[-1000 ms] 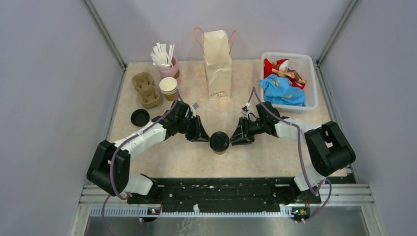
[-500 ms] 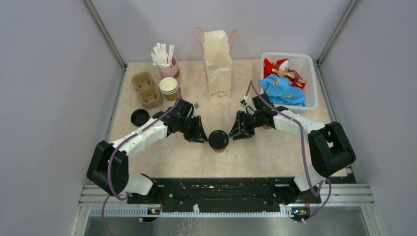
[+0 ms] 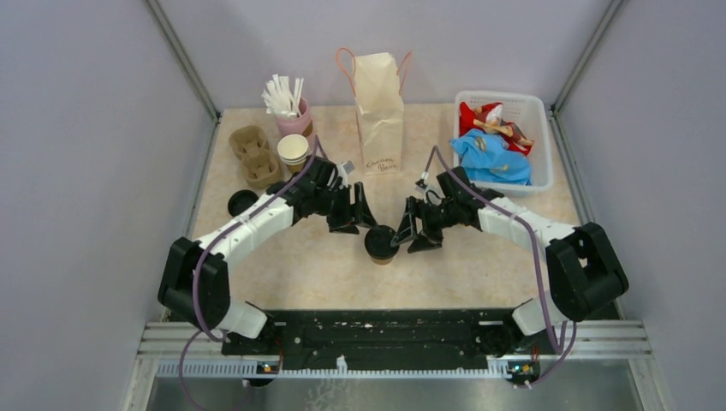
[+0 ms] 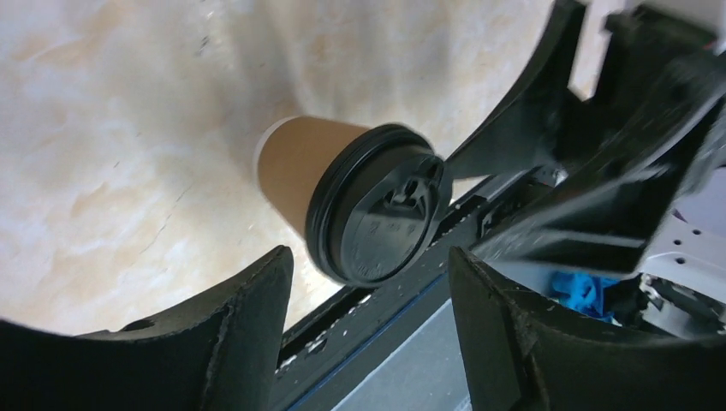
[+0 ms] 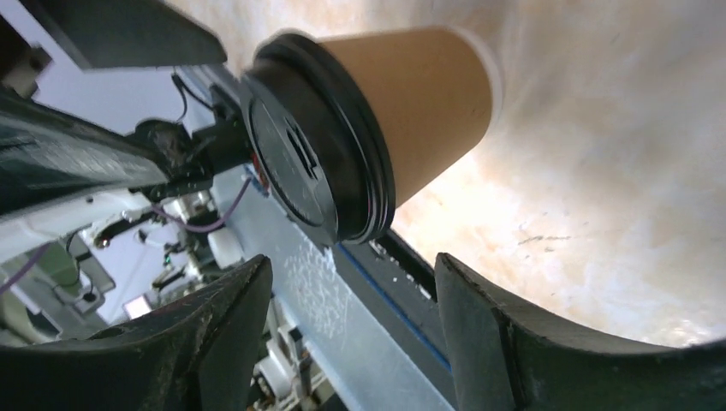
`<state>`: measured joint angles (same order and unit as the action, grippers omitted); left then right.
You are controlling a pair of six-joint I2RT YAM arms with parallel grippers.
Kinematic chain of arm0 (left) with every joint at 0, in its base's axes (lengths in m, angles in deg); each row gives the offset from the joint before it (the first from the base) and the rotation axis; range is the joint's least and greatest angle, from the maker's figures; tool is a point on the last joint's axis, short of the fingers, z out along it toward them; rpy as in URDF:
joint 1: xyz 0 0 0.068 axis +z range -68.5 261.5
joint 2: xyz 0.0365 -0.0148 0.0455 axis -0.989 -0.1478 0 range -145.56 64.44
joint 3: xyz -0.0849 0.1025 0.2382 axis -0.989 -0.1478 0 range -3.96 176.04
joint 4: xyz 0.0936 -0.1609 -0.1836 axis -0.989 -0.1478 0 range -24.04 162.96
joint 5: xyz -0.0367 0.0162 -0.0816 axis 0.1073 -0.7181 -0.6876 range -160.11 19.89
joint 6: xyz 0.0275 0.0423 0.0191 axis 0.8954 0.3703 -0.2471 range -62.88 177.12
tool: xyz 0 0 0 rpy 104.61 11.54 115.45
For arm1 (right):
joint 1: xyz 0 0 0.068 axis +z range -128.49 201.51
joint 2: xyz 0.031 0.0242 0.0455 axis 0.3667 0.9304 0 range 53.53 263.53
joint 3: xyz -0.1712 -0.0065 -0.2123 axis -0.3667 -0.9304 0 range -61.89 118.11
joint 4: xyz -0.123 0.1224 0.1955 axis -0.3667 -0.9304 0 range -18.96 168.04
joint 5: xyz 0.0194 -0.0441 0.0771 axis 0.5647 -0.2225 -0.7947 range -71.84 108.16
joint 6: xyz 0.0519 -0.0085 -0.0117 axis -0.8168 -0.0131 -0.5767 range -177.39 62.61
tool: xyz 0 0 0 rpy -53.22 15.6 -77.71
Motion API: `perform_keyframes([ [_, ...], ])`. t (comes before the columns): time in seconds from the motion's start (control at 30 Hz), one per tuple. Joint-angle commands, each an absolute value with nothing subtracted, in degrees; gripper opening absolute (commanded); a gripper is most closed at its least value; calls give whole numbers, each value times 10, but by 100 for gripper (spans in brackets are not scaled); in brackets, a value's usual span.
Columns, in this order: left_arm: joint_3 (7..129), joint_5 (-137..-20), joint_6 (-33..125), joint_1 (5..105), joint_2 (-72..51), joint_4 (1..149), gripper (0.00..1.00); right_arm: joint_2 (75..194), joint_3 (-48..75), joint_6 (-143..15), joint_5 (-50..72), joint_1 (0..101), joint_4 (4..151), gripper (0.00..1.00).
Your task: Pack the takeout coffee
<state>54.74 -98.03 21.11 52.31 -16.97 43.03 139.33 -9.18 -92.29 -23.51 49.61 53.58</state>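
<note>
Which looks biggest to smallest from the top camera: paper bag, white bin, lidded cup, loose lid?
1. White bin.
2. Paper bag, though it stands tall, so nearness to the camera may enlarge it.
3. Lidded cup and loose lid: they look about alike.

Lab test cell, grey walls (image 3: 86,171), aluminium frame (image 3: 182,58)
</note>
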Motion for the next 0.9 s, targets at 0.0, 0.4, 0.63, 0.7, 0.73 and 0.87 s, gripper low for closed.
perform_keyframes([
  [0.0, 565, -1061, 217, 524, -214, 524, 71, 1372, -141, -999, -267, 520, 635, 70],
  [0.4, 534, -1033, 239, 525, -252, 519, 47, 1418, -189, -1029, -258, 528, 741, 59],
  [0.63, 482, -998, 231, 524, -236, 517, 34, 1435, -201, -991, -227, 523, 727, 51],
  [0.7, 466, -986, 227, 524, -236, 513, 29, 1440, -209, -974, -223, 515, 724, 50],
  [0.73, 457, -981, 223, 524, -235, 513, 28, 1445, -215, -964, -224, 510, 728, 50],
  [0.87, 423, -965, 203, 525, -212, 507, 26, 1464, -242, -918, -230, 479, 738, 50],
])
